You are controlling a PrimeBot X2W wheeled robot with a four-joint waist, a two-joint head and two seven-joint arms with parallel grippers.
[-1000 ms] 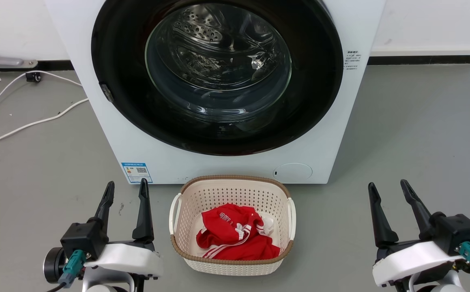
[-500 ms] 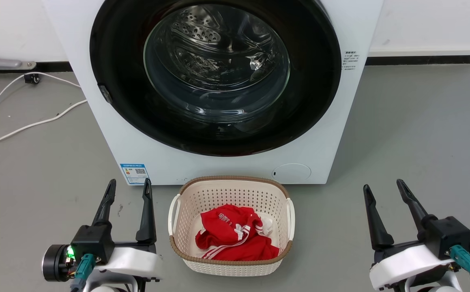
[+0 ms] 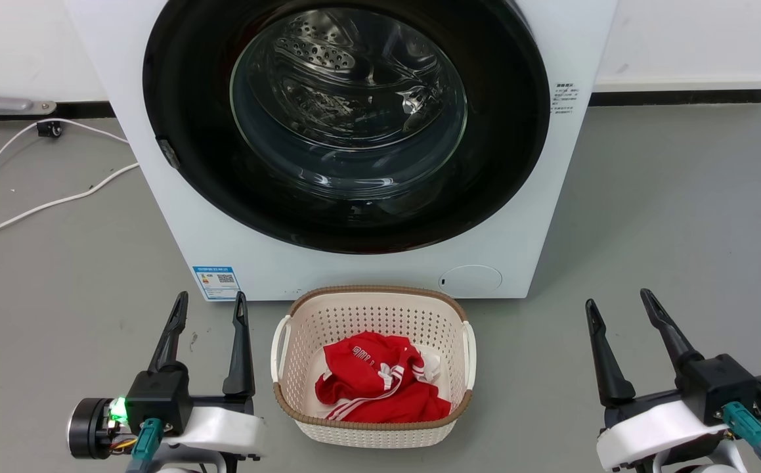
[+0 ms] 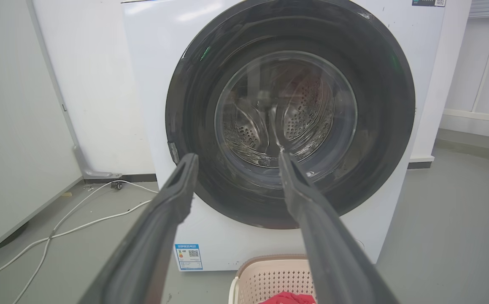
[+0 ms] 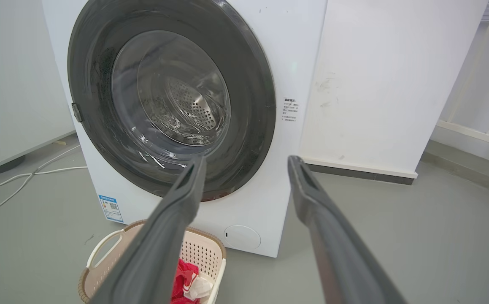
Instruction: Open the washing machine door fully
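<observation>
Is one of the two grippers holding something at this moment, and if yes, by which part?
Nothing is held. The left gripper and the right gripper are both open and empty, well short of the closed washing machine door.

blue label (image 3: 216, 281), side sticker (image 3: 565, 97), print unreadable

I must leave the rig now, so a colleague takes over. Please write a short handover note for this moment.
Left gripper: open, empty, low, left of the basket.
Right gripper: open, empty, low, right of the basket.
Washing machine door: shut, flush with the white machine, behind the basket.
Done: nothing; neither gripper touches the door.
Left: reach the door, pull it fully open.
</observation>
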